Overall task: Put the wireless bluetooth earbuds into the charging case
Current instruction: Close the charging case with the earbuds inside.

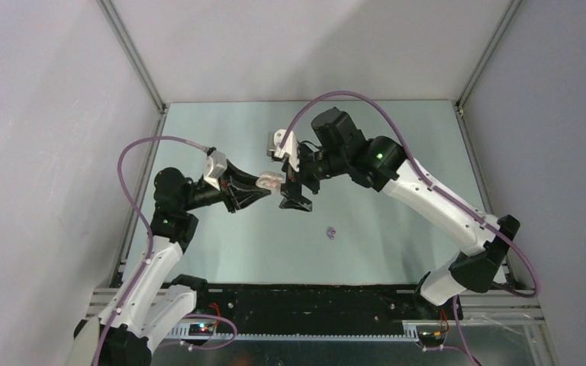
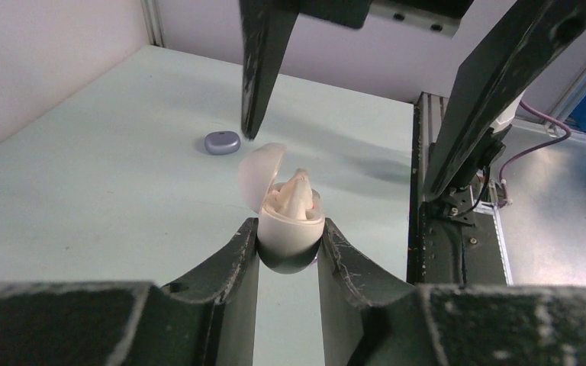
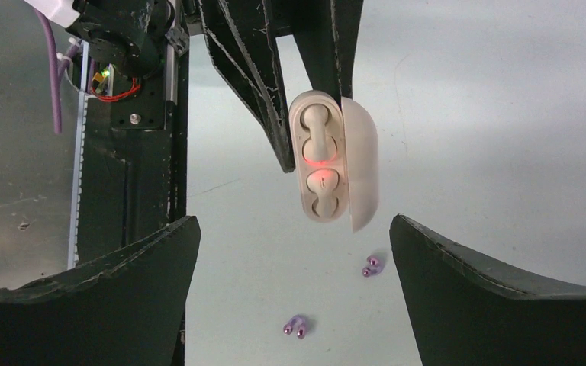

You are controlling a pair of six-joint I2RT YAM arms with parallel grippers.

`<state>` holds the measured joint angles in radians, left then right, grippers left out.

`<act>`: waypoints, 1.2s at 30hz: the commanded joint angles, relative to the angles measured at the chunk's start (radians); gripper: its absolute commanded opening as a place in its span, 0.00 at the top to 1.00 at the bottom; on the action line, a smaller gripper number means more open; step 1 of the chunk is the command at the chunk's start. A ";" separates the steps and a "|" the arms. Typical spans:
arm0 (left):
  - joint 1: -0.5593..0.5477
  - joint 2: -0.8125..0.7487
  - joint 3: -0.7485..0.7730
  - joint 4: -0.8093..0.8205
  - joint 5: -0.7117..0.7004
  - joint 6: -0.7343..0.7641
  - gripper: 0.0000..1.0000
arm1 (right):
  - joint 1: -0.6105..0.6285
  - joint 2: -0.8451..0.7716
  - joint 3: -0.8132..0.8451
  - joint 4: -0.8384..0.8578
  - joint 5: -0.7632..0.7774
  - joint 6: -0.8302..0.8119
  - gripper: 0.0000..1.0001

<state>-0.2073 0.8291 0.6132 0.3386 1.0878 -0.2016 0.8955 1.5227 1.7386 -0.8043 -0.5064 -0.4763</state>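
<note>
holding the open charging case (image 3: 360, 160) up off the surface (image 3: 503, 114) in the left claw (image 2: 290, 232), clamped on its lower shell.
showing two white earbuds (image 3: 317, 133) seated inside beside a red glow, lid swung open; hanging the right claw (image 3: 294, 229) close by the case, spread wide apart and gripping nothing; resting two purple earbuds (image 3: 371, 265) loose on the surface below, near each other, with a closed purple case (image 2: 222, 142) farther off.

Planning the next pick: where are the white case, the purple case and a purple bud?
white case (image 2: 290, 231): left wrist view, lower shell.
purple case (image 2: 222, 142): left wrist view, top.
purple bud (image 3: 371, 265): right wrist view, middle.
</note>
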 commanded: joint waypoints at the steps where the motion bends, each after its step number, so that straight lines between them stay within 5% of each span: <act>1: -0.007 -0.006 0.048 0.018 0.009 -0.002 1.00 | 0.020 0.036 0.004 0.092 -0.028 -0.036 0.01; 8: -0.003 0.014 0.085 -0.057 -0.122 -0.095 1.00 | 0.097 0.026 -0.018 0.150 0.130 -0.055 0.01; 15: 0.019 0.076 0.073 0.090 -0.185 -0.367 1.00 | 0.158 -0.030 -0.117 0.257 0.393 -0.066 0.01; 21: 0.022 0.092 0.051 0.136 -0.193 -0.417 1.00 | 0.144 -0.046 -0.167 0.292 0.469 -0.066 0.01; 26: 0.023 0.087 0.042 0.117 -0.183 -0.413 1.00 | 0.028 -0.062 -0.125 0.269 0.373 0.051 0.01; 30: 0.023 0.077 0.041 0.037 -0.195 -0.376 1.00 | -0.108 -0.169 -0.152 0.254 0.059 0.053 0.01; 36: 0.023 0.140 0.070 -0.168 -0.347 -0.310 1.00 | -0.173 -0.287 -0.269 0.196 0.008 0.041 0.01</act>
<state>-0.1913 0.9306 0.6510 0.3210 0.8608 -0.5659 0.7315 1.3163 1.5116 -0.5735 -0.3820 -0.4572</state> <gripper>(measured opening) 0.330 0.993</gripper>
